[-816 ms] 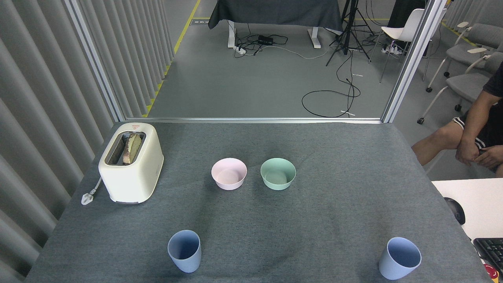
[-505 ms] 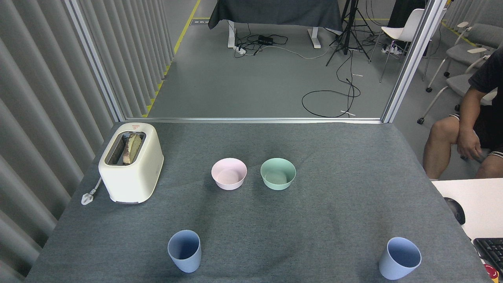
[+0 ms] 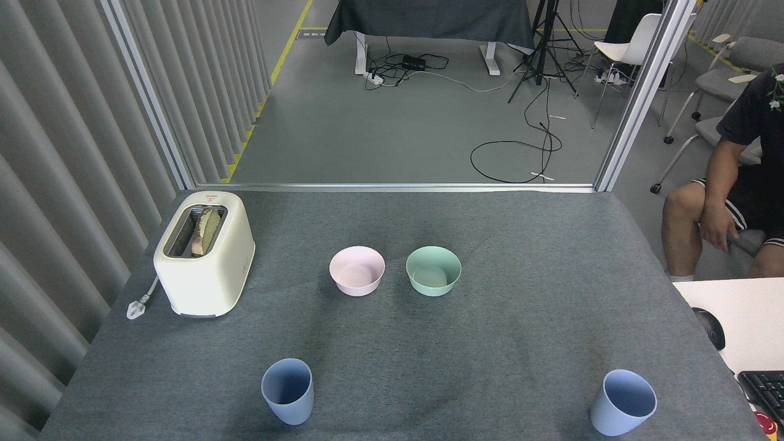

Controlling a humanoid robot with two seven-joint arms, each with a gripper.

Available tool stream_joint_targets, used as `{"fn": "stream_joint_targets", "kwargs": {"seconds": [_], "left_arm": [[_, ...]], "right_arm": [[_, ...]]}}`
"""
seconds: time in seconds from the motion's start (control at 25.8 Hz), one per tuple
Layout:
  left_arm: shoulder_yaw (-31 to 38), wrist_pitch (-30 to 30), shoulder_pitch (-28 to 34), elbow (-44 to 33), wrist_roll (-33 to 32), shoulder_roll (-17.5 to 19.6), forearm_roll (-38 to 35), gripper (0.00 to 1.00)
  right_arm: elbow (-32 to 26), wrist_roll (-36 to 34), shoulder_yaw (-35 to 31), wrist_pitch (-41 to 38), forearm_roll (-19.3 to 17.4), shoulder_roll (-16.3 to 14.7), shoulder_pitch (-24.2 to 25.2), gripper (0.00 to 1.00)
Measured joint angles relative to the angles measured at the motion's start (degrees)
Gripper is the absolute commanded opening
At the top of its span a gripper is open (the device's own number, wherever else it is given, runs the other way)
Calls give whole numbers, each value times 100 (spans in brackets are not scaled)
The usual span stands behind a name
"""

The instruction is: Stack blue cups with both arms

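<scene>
Two pale blue plastic tumblers stand upright, well apart, near the front edge of the grey cloth-covered surface (image 3: 527, 245): left blue cup (image 3: 287, 390), right blue cup (image 3: 623, 402). Farther back, between them, pink plastic bowl (image 3: 357, 270) just beside mint-green plastic bowl (image 3: 433, 270), not touching. Cream toaster (image 3: 204, 253) with bread far left. Seated person (image 3: 729, 202) off right. Neither claw in frame, state unseen.
</scene>
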Motion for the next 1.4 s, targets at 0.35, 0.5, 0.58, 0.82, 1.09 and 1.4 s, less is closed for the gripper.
{"fn": "stream_joint_targets", "kwargs": {"seconds": [0.35, 0.5, 0.58, 0.82, 1.09, 1.4], "left_arm": [[-202, 99, -698, 807, -559, -452, -470, 100], [-205, 96, -953, 986, -695, -520, -533, 100], [-202, 95, -1127, 1137, -699, -526, -591, 100], [-185, 177, -1614, 1544, -700, -502, -666, 100], [-200, 217, -1879, 1717, -707, -497, -667, 100], [-345, 159, -1902, 1695, -707, -513, -669, 100]], "right_arm": [[39, 18, -158, 32, 1, -23, -8, 100], [77, 31, -166, 36, 1, -16, -11, 100], [89, 33, -167, 36, 1, -9, -10, 100], [103, 35, -173, 36, 0, 2, -2, 100], [148, 49, -174, 36, 1, 0, -2, 100], [177, 41, -166, 36, 1, -12, -8, 100]]}}
